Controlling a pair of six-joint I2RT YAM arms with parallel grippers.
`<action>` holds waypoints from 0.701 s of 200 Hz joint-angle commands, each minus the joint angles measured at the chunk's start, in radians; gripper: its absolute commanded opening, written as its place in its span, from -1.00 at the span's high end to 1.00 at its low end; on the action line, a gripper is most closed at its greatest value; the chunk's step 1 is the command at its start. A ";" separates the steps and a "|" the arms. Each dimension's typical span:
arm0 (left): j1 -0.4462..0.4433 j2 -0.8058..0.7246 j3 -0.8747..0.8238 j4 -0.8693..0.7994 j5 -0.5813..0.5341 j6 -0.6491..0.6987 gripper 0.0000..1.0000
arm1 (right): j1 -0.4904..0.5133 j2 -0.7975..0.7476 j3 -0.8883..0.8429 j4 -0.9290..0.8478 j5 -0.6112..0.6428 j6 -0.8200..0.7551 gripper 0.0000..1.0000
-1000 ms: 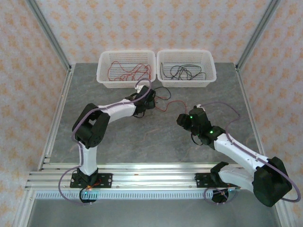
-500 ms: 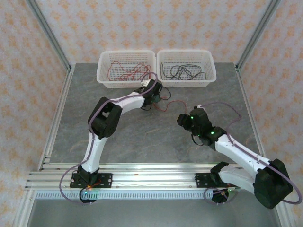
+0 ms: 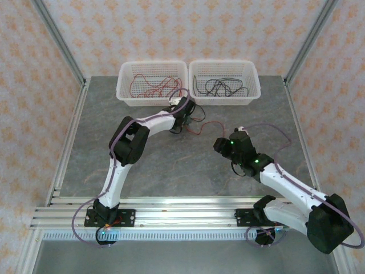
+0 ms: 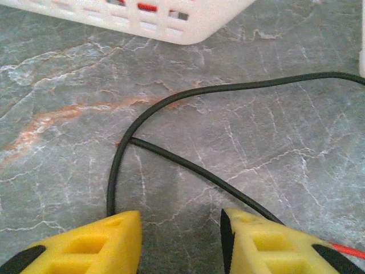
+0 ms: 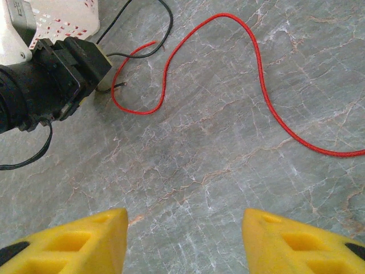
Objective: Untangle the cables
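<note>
A black cable (image 4: 171,103) loops on the marble table just ahead of my left gripper (image 4: 181,240). The jaws stand open, with bare table between them. One strand of the loop runs under the left fingertip (image 4: 108,240) and another under the right one. From above, the left gripper (image 3: 186,108) sits in front of the gap between the two baskets. A red cable (image 5: 262,74) snakes across the table ahead of my right gripper (image 5: 185,240), which is open and holds nothing. In the top view the red cable (image 3: 208,124) lies between the two grippers, and the right gripper (image 3: 220,144) hovers near it.
Two white baskets stand at the back. The left basket (image 3: 126,91) holds red cables and the right basket (image 3: 254,91) holds black ones. The left basket's corner (image 4: 171,28) is close ahead of the left fingers. The left arm's wrist (image 5: 45,85) shows at the right wrist view's upper left.
The left arm has stretched out toward the baskets and its jaws have narrowed over the black loop. The right arm has barely moved.
</note>
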 commanded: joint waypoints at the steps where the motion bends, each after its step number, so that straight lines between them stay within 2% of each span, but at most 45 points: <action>1: -0.005 0.008 -0.131 -0.065 0.007 0.006 0.21 | -0.006 -0.026 -0.006 -0.026 0.033 -0.004 -0.09; 44: -0.089 -0.212 -0.489 -0.003 0.031 -0.007 0.21 | -0.006 -0.006 -0.002 0.005 0.040 -0.013 -0.09; 68: -0.153 -0.321 -0.585 0.002 0.036 -0.031 0.20 | -0.006 0.082 0.042 0.008 0.052 -0.045 -0.10; 93: -0.168 -0.414 -0.543 -0.057 0.002 -0.016 0.18 | -0.006 0.161 0.090 0.013 0.052 -0.053 -0.10; 140: -0.168 -0.473 -0.303 -0.202 -0.086 0.071 0.12 | -0.001 0.290 0.125 0.071 -0.064 -0.008 -0.09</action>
